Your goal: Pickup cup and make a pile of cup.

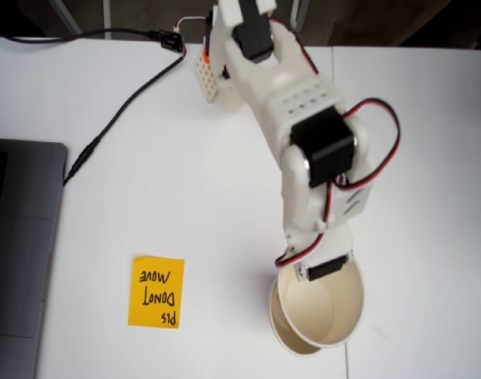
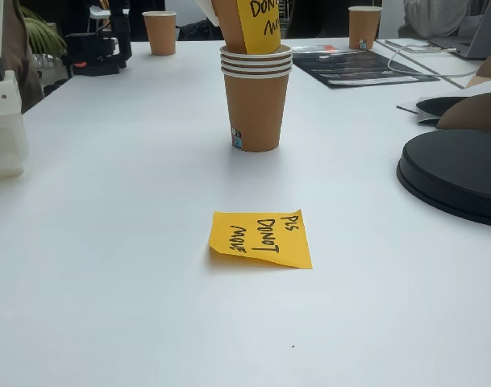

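White counter (image 1: 145,158) fills both fixed views. In the fixed view from above, the white arm (image 1: 303,134) reaches from the top centre down to the lower right of the frame, where its fingers (image 1: 323,268) sit at the near rim of a cup (image 1: 323,304) with a cream inside. One finger seems to lie on the rim, so the fingers look clamped on the cup's wall, though the other finger is hidden. That cup sits tilted over a second rim that peeks out at its lower left, the pile (image 1: 281,328).

In the low fixed view, the pile (image 2: 255,101) stands upright at the top centre of the frame, brown-walled with several stacked rims. The cup (image 2: 249,24), bearing a yellow handwritten label, leans into the pile's mouth, cut off by the top edge.

A yellow sticky note (image 1: 156,291) reading "PLS DONOT MOVE" lies flat on the counter, at lower left in the view from above and in the centre of the low view (image 2: 261,238), well apart from the pile. A grey laptop (image 1: 19,253) lies at the left edge.
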Controlling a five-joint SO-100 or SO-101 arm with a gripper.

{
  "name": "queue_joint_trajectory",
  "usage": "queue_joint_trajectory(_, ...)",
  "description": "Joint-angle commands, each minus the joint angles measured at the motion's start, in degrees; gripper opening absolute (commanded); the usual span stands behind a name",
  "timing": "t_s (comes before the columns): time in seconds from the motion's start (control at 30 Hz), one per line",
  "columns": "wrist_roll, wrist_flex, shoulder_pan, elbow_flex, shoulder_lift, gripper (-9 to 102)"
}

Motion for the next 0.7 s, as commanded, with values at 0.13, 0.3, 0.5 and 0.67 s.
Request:
queue_joint_trajectory(0.13,0.3,0.4,0.8,-3.3,0.8,-7)
queue_joint_trajectory(0.3,0.3,0.4,0.9,-3.3,0.7,-7)
queue_joint_trajectory(0.5,0.3,0.4,0.9,0.6,0.2,-7)
queue_joint_trajectory(0.67,-0.4,0.1,2.5,1.6,0.3,-6)
